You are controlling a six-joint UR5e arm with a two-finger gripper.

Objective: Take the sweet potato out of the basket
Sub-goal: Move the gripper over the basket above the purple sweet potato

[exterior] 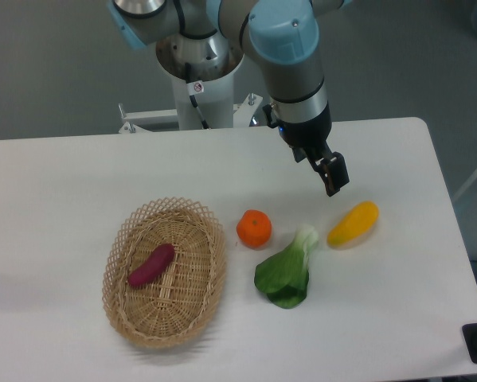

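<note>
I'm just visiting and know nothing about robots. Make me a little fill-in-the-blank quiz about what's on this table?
1. The sweet potato lies inside the ____.
2. The round fruit beside the basket is colored ____.
3. The gripper hangs above the table, nearest the ____ vegetable.
4. The leafy green lies between the orange fruit and the ____ vegetable.

Missing words: basket; orange; yellow; yellow

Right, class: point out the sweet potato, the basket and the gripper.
sweet potato (151,265), fixed camera, middle of its purple body.
basket (216,270), fixed camera, right side of its lattice rim.
gripper (334,180), fixed camera, at its fingertips.
</note>
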